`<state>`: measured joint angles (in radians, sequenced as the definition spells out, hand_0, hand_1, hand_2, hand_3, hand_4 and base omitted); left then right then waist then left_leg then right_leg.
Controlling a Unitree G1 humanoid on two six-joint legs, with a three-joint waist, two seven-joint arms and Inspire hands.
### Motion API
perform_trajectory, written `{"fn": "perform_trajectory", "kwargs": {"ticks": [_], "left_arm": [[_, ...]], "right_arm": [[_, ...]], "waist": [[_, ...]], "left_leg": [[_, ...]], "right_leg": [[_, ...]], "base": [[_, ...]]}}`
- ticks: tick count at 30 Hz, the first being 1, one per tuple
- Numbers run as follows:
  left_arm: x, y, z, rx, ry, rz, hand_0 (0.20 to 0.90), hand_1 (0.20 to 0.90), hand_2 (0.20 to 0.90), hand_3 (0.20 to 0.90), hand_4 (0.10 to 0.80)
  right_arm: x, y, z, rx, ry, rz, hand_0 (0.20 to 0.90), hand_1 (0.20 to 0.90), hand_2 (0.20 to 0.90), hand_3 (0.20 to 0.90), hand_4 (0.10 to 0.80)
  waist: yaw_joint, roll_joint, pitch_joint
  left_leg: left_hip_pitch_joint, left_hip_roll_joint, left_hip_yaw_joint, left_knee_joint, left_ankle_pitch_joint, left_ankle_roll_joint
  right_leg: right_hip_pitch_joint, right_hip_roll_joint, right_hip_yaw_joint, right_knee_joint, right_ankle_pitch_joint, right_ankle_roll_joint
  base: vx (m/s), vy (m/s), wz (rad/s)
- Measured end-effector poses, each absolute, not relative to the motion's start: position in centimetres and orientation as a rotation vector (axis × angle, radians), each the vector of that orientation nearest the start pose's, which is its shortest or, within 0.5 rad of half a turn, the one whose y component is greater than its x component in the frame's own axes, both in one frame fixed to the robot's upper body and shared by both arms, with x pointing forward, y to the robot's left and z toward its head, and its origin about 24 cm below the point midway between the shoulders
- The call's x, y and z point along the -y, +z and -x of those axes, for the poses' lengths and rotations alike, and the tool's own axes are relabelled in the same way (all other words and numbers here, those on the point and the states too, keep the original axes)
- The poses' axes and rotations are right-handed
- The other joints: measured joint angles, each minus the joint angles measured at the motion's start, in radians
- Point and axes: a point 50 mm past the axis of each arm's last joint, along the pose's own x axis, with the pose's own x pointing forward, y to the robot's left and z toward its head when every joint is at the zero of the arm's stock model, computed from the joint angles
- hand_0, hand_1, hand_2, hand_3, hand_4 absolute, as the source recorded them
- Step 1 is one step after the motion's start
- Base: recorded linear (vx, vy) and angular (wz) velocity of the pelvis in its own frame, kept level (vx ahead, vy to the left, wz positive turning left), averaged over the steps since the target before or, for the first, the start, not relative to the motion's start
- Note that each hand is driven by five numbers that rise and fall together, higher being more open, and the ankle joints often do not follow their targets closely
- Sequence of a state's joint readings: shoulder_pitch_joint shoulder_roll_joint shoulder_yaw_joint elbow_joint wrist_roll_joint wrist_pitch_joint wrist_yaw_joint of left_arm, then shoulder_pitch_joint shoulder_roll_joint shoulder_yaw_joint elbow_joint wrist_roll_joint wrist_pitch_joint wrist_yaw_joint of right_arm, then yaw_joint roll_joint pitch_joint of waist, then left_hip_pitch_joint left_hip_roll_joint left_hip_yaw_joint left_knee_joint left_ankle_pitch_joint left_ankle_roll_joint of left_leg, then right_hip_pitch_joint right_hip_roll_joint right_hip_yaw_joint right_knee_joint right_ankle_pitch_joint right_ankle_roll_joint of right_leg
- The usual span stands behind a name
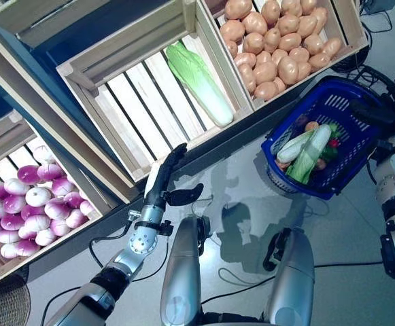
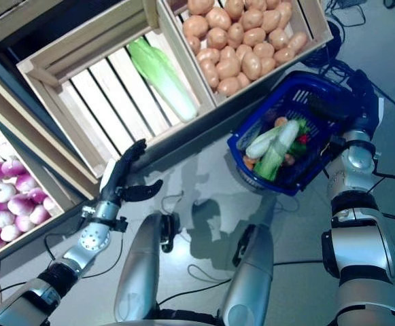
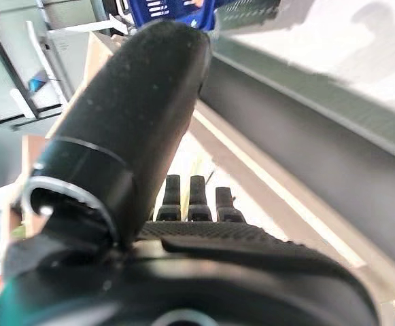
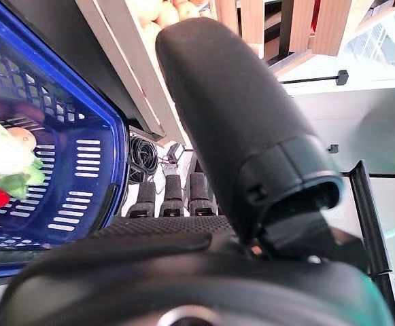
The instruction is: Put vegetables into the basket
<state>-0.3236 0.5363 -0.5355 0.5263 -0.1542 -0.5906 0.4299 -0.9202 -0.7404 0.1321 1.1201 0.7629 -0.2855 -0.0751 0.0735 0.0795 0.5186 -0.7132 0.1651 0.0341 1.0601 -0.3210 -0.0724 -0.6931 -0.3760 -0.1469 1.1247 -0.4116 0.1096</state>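
The blue plastic basket (image 1: 360,112) stands on the floor at the right, below the stand. In it lie a long green and white cabbage (image 1: 310,153), a pale long vegetable (image 1: 294,147) and small red, orange and dark vegetables. My left hand (image 1: 162,182) is open and empty, its fingers straight, at the front edge of a slatted wooden crate (image 1: 136,88). A long green cabbage (image 1: 198,81) lies in that crate, some way beyond the hand. My right hand (image 1: 379,112) is open beside the basket's right rim; the basket also shows in the right wrist view (image 4: 81,163).
The wooden stand holds more crates: one of brown tubers (image 1: 279,41) above the basket and one of purple and white bulbs (image 1: 34,207) at the left. Grey floor (image 1: 251,197) lies between the stand and the basket.
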Motion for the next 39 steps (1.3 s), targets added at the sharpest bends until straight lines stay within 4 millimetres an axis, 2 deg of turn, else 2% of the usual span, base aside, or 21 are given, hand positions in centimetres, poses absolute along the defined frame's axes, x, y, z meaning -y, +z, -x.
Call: {"fn": "perform_trajectory", "kwargs": {"ticks": [5, 6, 7, 9, 12, 13, 16, 25, 33, 39], "left_arm": [[-19.4, 7.2, -29.6, 0.453, 0.008, -0.586, 0.9, 0.9, 0.9, 0.9, 0.8], [-19.9, 8.4, -30.4, 0.49, 0.026, -0.684, 0.9, 0.9, 0.9, 0.9, 0.8], [-20.2, 8.8, -30.6, 0.503, 0.032, -0.71, 0.9, 0.9, 0.9, 0.9, 0.8], [-21.5, 11.6, -32.0, 0.572, 0.094, -0.861, 0.9, 0.9, 0.9, 0.9, 0.8], [-23.3, 15.8, -33.7, 0.656, 0.186, -0.996, 0.9, 0.9, 0.9, 0.9, 0.8], [-23.9, 17.0, -34.1, 0.672, 0.229, -1.014, 0.9, 0.9, 0.9, 0.9, 0.8], [-24.9, 19.1, -35.0, 0.691, 0.301, -1.044, 0.9, 0.9, 0.9, 0.9, 0.8], [-26.7, 20.0, -36.5, 0.586, 0.331, -1.151, 0.9, 0.9, 0.9, 0.9, 0.8], [-27.4, 19.1, -37.4, 0.47, 0.257, -1.382, 0.9, 0.9, 0.9, 0.9, 0.8], [-26.6, 19.1, -38.4, 0.418, 0.163, -1.632, 0.9, 0.9, 0.9, 0.9, 0.8]], "right_arm": [[34.6, 18.8, -36.3, 0.239, -0.475, -0.078, 0.9, 0.9, 0.9, 0.9, 0.8], [34.6, 18.6, -36.3, 0.231, -0.471, -0.075, 0.9, 0.9, 0.9, 0.9, 0.8], [34.6, 18.5, -36.3, 0.228, -0.469, -0.072, 0.9, 0.9, 0.9, 0.9, 0.8], [34.4, 18.3, -36.4, 0.215, -0.446, -0.05, 0.9, 0.9, 0.9, 0.9, 0.8], [34.0, 18.0, -36.6, 0.183, -0.398, -0.027, 0.9, 0.9, 0.9, 0.9, 0.8], [33.8, 17.8, -36.7, 0.171, -0.385, -0.015, 0.9, 0.9, 0.9, 0.9, 0.8], [33.9, 17.4, -36.7, 0.145, -0.379, -0.017, 0.9, 0.9, 0.9, 0.9, 0.8], [33.4, 17.3, -37.1, 0.106, -0.361, 0.035, 0.9, 0.9, 0.9, 0.9, 0.8], [33.1, 17.4, -37.3, 0.087, -0.34, 0.041, 0.9, 0.9, 0.9, 0.9, 0.8], [32.4, 17.3, -37.7, 0.069, -0.277, 0.056, 0.9, 0.9, 0.9, 0.9, 0.8]], "waist": [[0.002, -0.001, -0.001], [-0.001, -0.001, -0.001], [0.0, -0.002, -0.001], [-0.007, -0.002, -0.001], [-0.013, -0.004, -0.002], [-0.015, -0.004, -0.002], [-0.034, -0.005, -0.002], [-0.081, -0.019, -0.002], [-0.102, -0.021, -0.002], [-0.117, -0.024, -0.001]], "left_leg": [[0.016, 0.007, 0.005, -0.024, 0.003, -0.005], [0.023, 0.008, 0.006, -0.029, 0.003, -0.005], [0.024, 0.008, 0.006, -0.031, 0.004, -0.005], [0.029, 0.01, 0.01, -0.037, 0.004, -0.005], [0.037, 0.02, 0.023, -0.054, 0.006, -0.006], [0.038, 0.02, 0.026, -0.063, 0.008, -0.006], [0.044, 0.021, 0.037, -0.084, 0.013, -0.009], [0.076, 0.027, 0.06, -0.119, 0.012, -0.006], [0.024, 0.045, 0.084, -0.075, 0.001, 0.005], [-0.058, 0.054, 0.097, -0.017, -0.006, 0.014]], "right_leg": [[0.012, 0.009, -0.004, -0.023, 0.009, 0.005], [0.018, 0.01, -0.004, -0.028, 0.009, 0.005], [0.02, 0.01, -0.005, -0.03, 0.009, 0.005], [0.024, 0.014, -0.003, -0.037, 0.009, 0.004], [0.024, 0.024, 0.001, -0.06, 0.021, 0.006], [0.025, 0.026, 0.001, -0.069, 0.028, 0.013], [0.027, 0.029, 0.002, -0.096, 0.037, 0.017], [0.042, 0.041, 0.014, -0.138, 0.049, 0.025], [-0.025, 0.059, 0.052, -0.12, 0.065, 0.026], [-0.125, 0.065, 0.087, -0.072, 0.076, 0.029]], "base": [[-0.005, 0.025, -0.05], [0.011, 0.032, -0.01], [0.013, 0.042, -0.02], [0.001, 0.04, -0.05], [-0.01, 0.041, -0.11], [-0.008, 0.035, -0.07], [-0.013, 0.032, -0.05], [-0.011, 0.04, -0.07], [-0.043, 0.053, -0.12], [-0.066, 0.063, -0.1]]}}
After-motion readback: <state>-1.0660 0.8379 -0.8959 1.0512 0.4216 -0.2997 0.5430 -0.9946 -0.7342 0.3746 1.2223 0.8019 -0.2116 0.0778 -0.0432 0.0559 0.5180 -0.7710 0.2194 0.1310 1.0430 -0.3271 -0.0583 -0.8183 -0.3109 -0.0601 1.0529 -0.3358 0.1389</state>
